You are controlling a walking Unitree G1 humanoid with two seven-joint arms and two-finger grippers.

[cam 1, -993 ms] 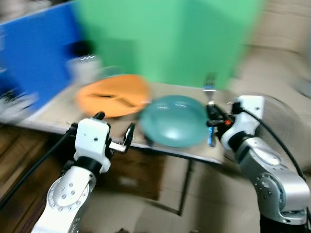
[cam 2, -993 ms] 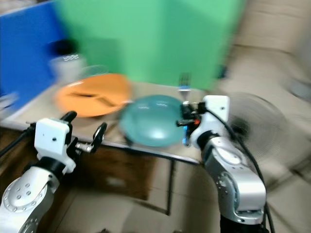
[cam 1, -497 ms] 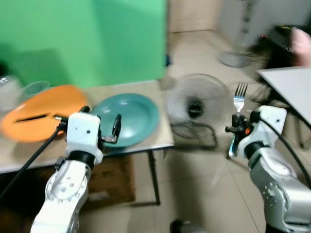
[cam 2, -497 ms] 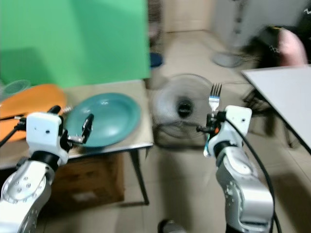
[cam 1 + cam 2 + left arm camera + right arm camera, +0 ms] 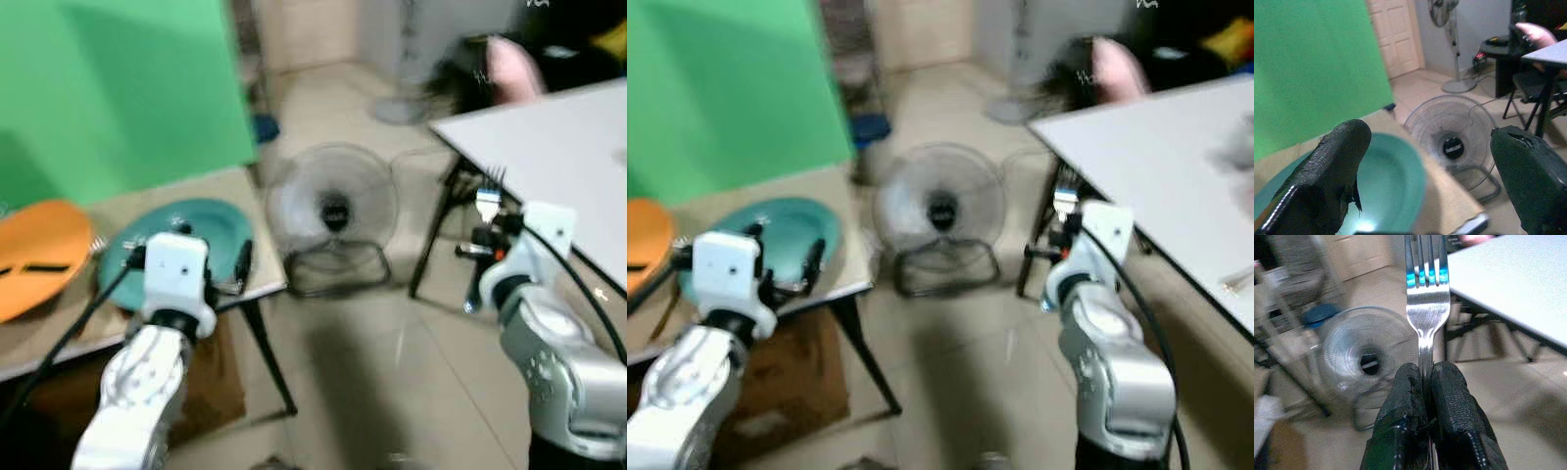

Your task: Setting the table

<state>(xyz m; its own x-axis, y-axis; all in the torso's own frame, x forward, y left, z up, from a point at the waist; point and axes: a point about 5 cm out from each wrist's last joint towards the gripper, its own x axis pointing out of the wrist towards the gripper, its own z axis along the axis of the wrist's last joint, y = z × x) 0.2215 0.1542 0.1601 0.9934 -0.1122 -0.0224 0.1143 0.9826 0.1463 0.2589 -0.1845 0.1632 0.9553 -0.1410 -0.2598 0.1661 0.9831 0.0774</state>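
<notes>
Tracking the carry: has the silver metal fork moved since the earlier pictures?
Yes. The silver metal fork, held by the right gripper, left the teal plate for the white table.

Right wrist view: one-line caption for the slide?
Right gripper pinches an upright fork, floor fan behind.

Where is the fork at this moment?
The fork is pinched upright in the right gripper, on the robot's right. In the left eye view it stands just short of the white table, with the floor fan off to its left.
</notes>
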